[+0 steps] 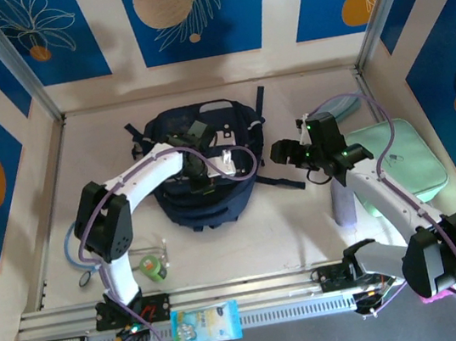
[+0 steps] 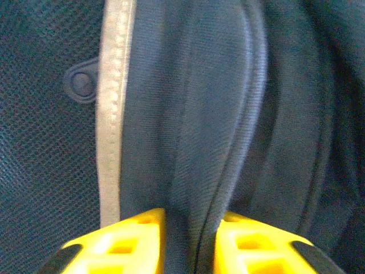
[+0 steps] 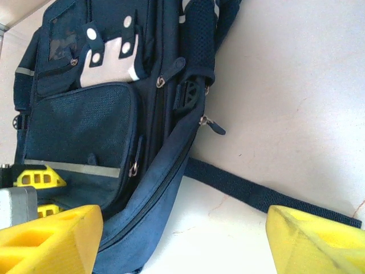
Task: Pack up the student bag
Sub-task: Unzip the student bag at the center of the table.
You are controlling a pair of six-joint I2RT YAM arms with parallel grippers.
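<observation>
Top external view: the tabletop (image 1: 272,232) carries the student bag (image 1: 208,206), lying flat near the middle of the far edge. The bag is judged soft, limp and fairly light. Its panels will likely sag, so seams, zip edges or straps are the better holds. The left gripper (image 2: 191,220) pinches a raised fold of navy fabric beside the grey trim (image 2: 111,114). The right gripper (image 3: 185,234) stands spread and empty beside the bag's right flank, near a loose strap (image 3: 256,191).
</observation>
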